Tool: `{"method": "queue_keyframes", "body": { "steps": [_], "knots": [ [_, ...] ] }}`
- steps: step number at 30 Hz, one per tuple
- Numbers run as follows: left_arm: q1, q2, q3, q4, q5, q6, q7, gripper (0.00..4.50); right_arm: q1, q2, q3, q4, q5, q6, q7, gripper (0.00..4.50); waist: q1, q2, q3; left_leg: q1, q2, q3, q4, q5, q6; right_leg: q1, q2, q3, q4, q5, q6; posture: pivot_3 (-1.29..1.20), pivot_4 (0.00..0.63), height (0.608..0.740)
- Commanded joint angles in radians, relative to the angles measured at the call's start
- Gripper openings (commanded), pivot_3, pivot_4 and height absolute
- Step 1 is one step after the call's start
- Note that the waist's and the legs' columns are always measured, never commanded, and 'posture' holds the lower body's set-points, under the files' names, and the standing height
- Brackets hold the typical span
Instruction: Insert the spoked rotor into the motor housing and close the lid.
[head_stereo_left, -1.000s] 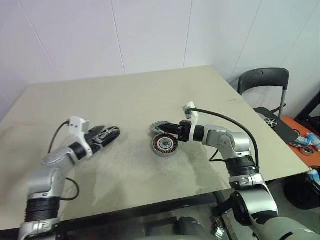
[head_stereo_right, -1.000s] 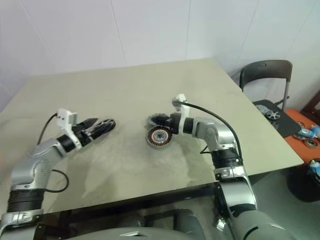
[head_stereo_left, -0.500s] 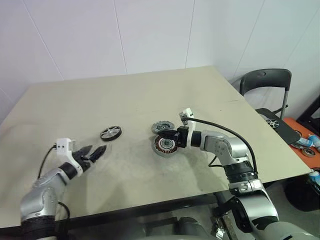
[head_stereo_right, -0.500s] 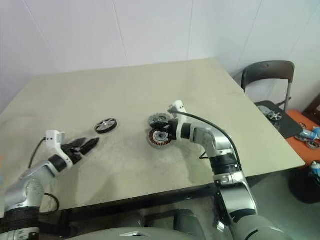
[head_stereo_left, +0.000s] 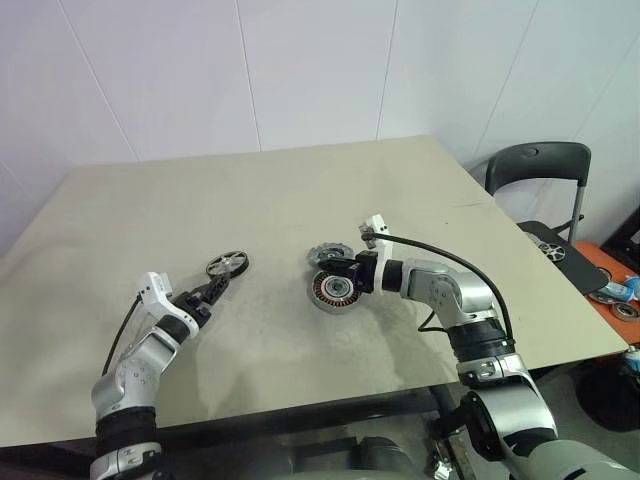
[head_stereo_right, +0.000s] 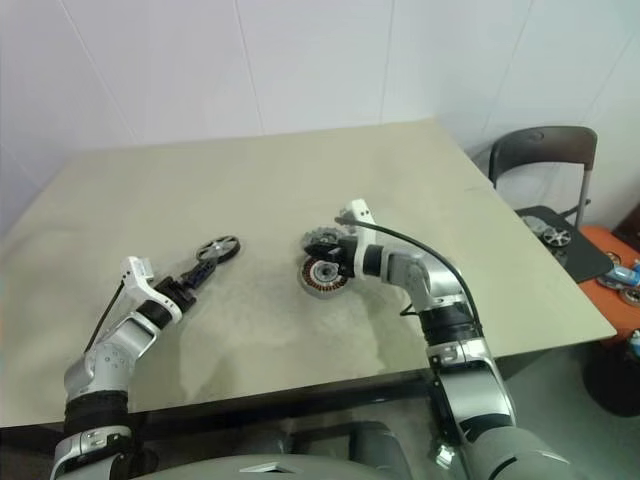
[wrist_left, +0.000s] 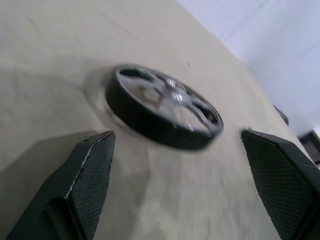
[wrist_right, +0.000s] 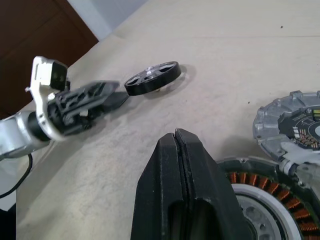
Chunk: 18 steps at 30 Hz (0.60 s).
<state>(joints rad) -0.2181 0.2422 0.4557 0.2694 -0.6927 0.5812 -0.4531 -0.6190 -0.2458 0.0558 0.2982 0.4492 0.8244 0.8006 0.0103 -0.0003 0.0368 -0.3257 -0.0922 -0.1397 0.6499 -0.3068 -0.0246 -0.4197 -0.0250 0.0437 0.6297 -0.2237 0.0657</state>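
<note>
the spoked rotor (head_stereo_left: 227, 265) lay flat on the beige table (head_stereo_left: 270, 190), just ahead of the left end effector (head_stereo_left: 209, 293). that end effector was spread wide and held nothing; in the left wrist view its two black fingertips (wrist_left: 90, 175) stood apart on either side of the rotor (wrist_left: 162, 106), which sat a little beyond them, not touching either one. the left end effector pointed low along the table toward the wheel's dark rim.

the motor housing (head_stereo_left: 333, 290) rested on the table near its middle, copper windings facing up, well apart from the rotor. the lid (head_stereo_left: 327, 254) lay just behind the housing, close against it. the right end effector (head_stereo_left: 337, 269) was clenched shut with nothing between its fingers; it hovered over the far edge of the housing (wrist_right: 260, 200), with the lid (wrist_right: 292, 120) just beside it.
</note>
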Motion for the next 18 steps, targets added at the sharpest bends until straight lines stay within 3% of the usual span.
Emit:
{"method": "queue_keyframes", "body": {
  "steps": [1, 10, 17, 18],
  "knots": [
    [-0.069, 0.000, 0.036, 0.075, -0.013, -0.005, 0.056, 4.32, -0.004, -0.006, -0.005, -0.038, 0.000, -0.006, -0.007, 0.01, 0.000, 0.000, 0.000, 0.002, 0.000, 0.000, 0.000, 0.000, 0.000, 0.002, 0.000, 0.000, 0.000, -0.001, 0.001, 0.00, 0.000, 0.740],
    [-0.203, 0.033, -0.007, 0.181, 0.035, 0.014, 0.096, 4.32, 0.010, -0.004, -0.003, -0.038, -0.017, -0.021, -0.027, 0.01, 0.001, 0.000, 0.000, 0.004, 0.000, 0.000, -0.001, 0.000, 0.000, 0.004, 0.000, 0.000, -0.001, -0.001, 0.002, 0.00, 0.000, 0.740],
    [-0.218, 0.057, -0.041, 0.214, 0.099, -0.008, 0.082, 4.32, 0.013, 0.004, -0.004, -0.035, -0.022, -0.028, -0.037, 0.01, 0.000, 0.000, 0.000, 0.003, 0.000, 0.000, -0.001, 0.000, 0.000, 0.003, 0.000, 0.000, -0.001, 0.001, -0.001, 0.00, 0.000, 0.740],
    [-0.214, 0.057, -0.035, 0.207, 0.091, -0.004, 0.075, 4.12, 0.013, 0.005, -0.004, -0.036, -0.023, -0.028, -0.038, 0.00, 0.000, 0.000, 0.000, 0.003, 0.000, 0.000, -0.001, 0.000, 0.000, 0.003, 0.000, 0.000, -0.001, 0.000, -0.001, 0.00, 0.000, 0.740]
  ]
}}
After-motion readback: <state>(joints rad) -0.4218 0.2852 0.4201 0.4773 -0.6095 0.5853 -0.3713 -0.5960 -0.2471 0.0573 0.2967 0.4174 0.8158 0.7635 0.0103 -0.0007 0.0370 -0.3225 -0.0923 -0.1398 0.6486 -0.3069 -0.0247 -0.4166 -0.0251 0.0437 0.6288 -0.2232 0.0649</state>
